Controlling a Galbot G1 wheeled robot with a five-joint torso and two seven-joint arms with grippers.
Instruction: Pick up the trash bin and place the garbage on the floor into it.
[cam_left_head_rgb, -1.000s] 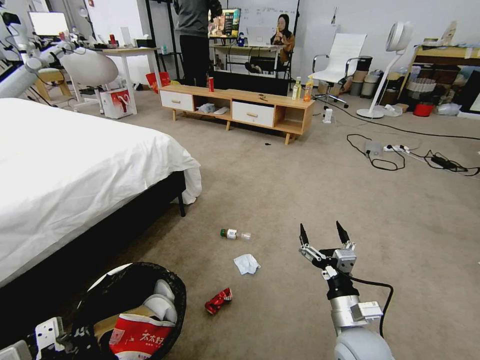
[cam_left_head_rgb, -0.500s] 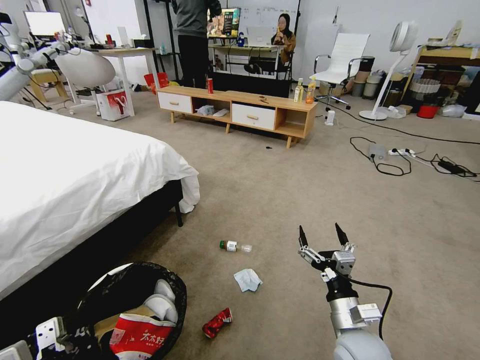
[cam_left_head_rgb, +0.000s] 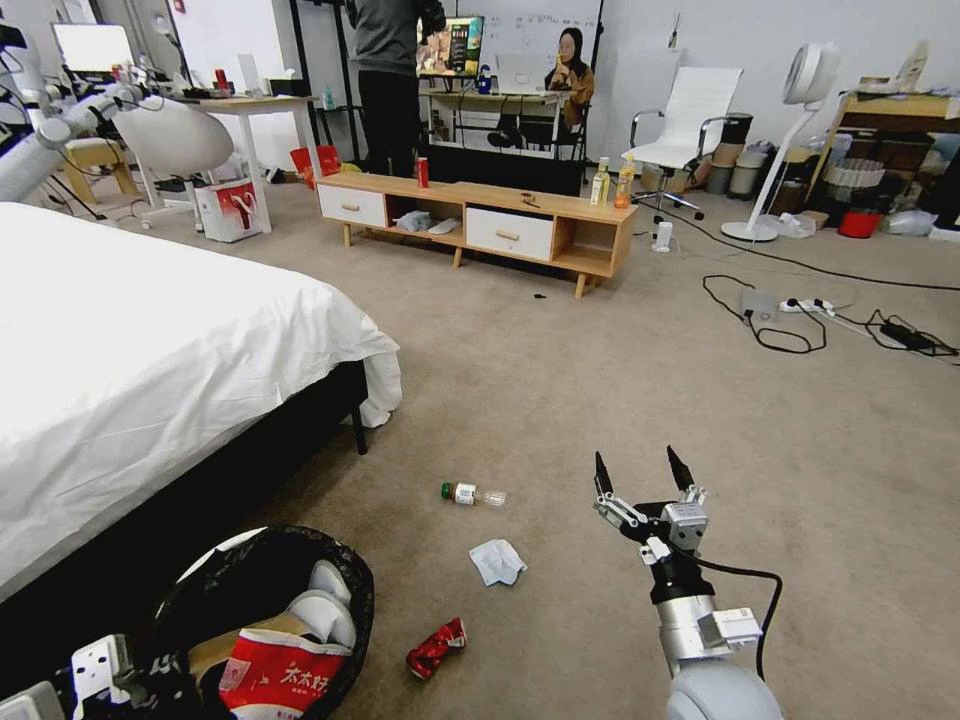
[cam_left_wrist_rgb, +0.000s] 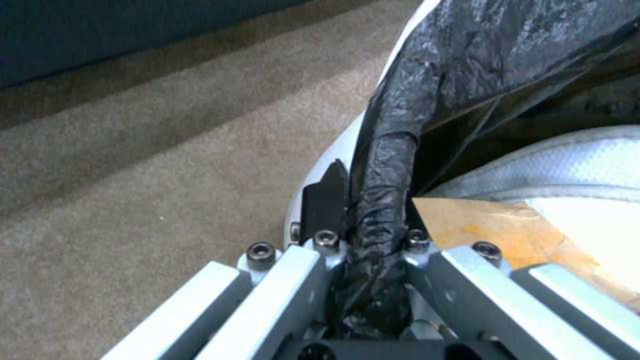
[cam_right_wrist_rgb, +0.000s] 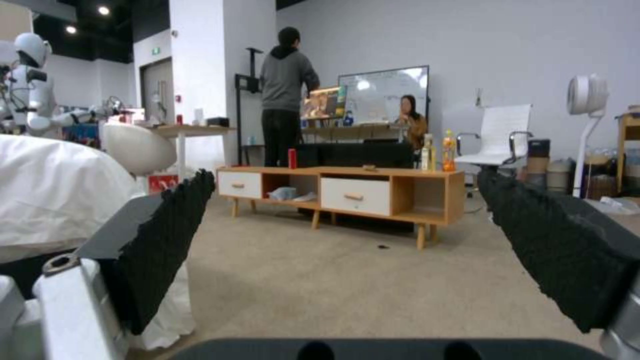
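On the carpet floor (cam_left_head_rgb: 560, 380) lie a small clear bottle (cam_left_head_rgb: 472, 494), a crumpled tissue (cam_left_head_rgb: 497, 561) and a crushed red piece (cam_left_head_rgb: 436, 648), near the bed (cam_left_head_rgb: 150, 360).

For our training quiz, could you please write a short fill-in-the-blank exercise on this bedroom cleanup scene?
1. The left pincer is shut on the ____ of the trash bin.
2. The right pincer hangs over the floor with its jaws ____.
3. The tissue on the floor lies between the small bottle and the crushed ____ piece.

Missing words: rim; open; red
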